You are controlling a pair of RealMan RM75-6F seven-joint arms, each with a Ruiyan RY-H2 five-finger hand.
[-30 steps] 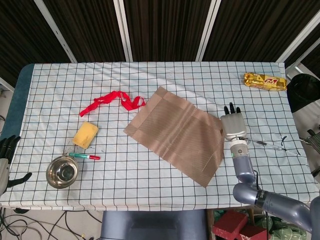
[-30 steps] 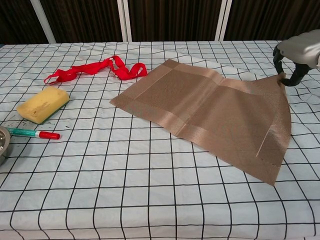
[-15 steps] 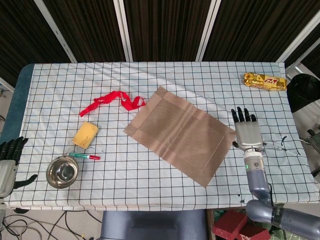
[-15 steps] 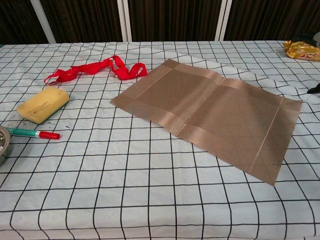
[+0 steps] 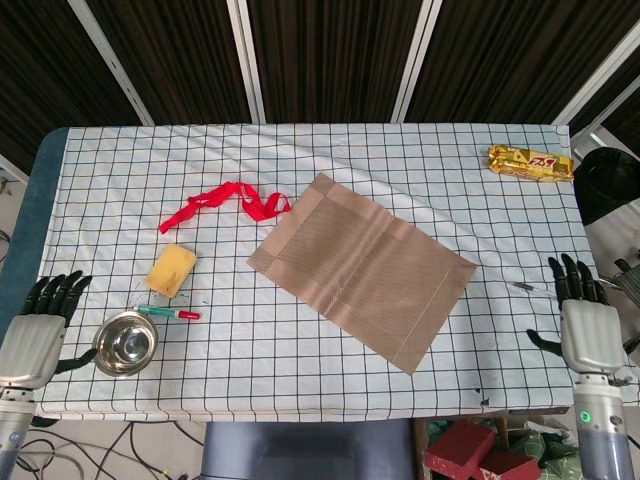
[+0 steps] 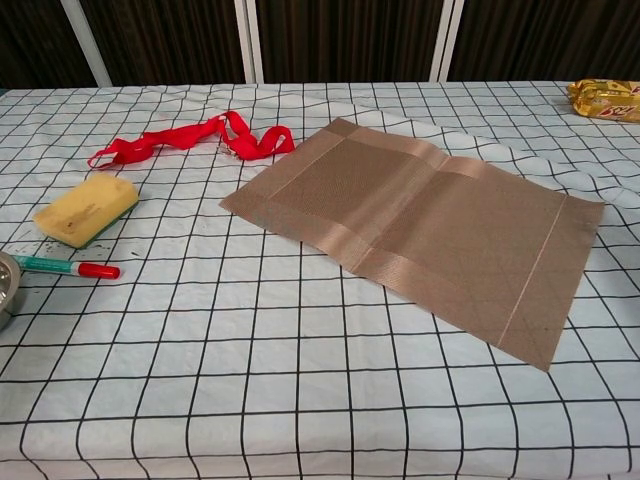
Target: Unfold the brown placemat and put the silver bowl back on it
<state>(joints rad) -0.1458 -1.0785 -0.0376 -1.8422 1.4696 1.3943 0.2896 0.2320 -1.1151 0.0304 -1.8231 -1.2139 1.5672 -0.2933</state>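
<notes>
The brown placemat (image 5: 362, 282) lies spread open and flat in the middle of the checked tablecloth (image 5: 300, 370), turned at a slant, with a faint crease running across its centre; nothing rests on it. The silver bowl (image 5: 124, 343) sits upright near the front left edge of the table, well apart from the placemat; in the chest view only a sliver of its rim shows at the left border.

My left hand (image 5: 35, 335) hovers at the front left edge, just beside the bowl but not touching it; its fingers are spread and it holds nothing. My right hand (image 5: 586, 335) is over at the front right edge, well clear of the placemat, fingers apart and pointing away from me, also empty; neither hand shows in the chest view.

Just behind the bowl lies a pen (image 5: 168, 313) with a green barrel and a red cap; behind that, a yellow sponge (image 5: 171, 270); further back, a red ribbon (image 5: 224, 205) trails in loops, its end near the placemat's far corner. A gold snack packet (image 5: 530, 162) lies at the far right corner of the table.
</notes>
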